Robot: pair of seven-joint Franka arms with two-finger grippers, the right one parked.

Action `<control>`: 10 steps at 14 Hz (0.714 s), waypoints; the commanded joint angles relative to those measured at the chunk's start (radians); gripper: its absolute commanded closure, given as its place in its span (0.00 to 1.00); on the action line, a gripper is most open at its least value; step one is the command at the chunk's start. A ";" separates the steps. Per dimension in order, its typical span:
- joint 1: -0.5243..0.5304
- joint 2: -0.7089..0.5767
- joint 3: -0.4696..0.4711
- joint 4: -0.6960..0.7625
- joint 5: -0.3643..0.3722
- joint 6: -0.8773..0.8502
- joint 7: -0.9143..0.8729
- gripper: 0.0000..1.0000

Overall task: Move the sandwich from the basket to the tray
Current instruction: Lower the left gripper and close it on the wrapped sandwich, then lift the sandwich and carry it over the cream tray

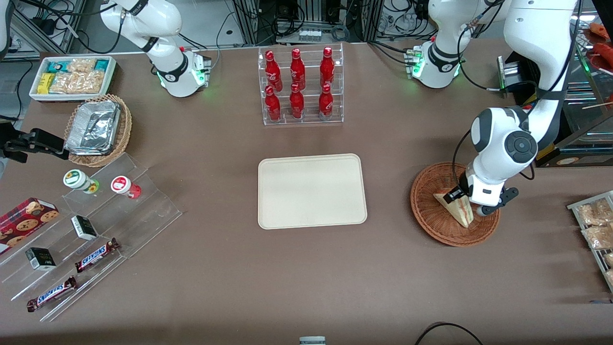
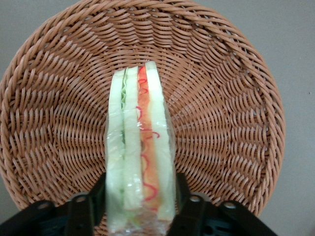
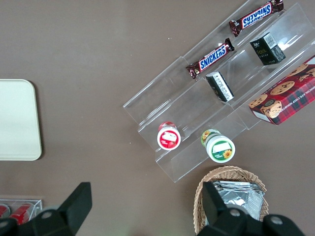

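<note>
The sandwich (image 1: 457,208) (image 2: 140,147) is a plastic-wrapped wedge of pale bread with orange-red and green layers, standing on edge over the reddish-brown wicker basket (image 1: 433,218) (image 2: 231,113). My left gripper (image 1: 463,200) (image 2: 140,199) hangs above the basket, shut on the sandwich, one black finger (image 2: 97,194) pressed against each bread face. Whether the sandwich still touches the basket floor I cannot tell. The cream-beige tray (image 1: 311,190) (image 3: 17,120) lies flat mid-table, beside the basket toward the parked arm's end, with nothing on it.
A clear rack of red bottles (image 1: 300,86) stands farther from the front camera than the tray. Snack bags on a rack (image 1: 594,225) lie at the working arm's end. A clear stepped shelf with candy bars (image 1: 96,225) and a foil-filled basket (image 1: 98,129) sit toward the parked arm's end.
</note>
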 commanded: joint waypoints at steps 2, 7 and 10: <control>-0.010 -0.010 0.004 0.009 0.011 0.000 -0.016 1.00; -0.071 -0.035 0.002 0.217 0.015 -0.291 -0.007 1.00; -0.160 -0.028 0.001 0.386 0.043 -0.480 -0.007 1.00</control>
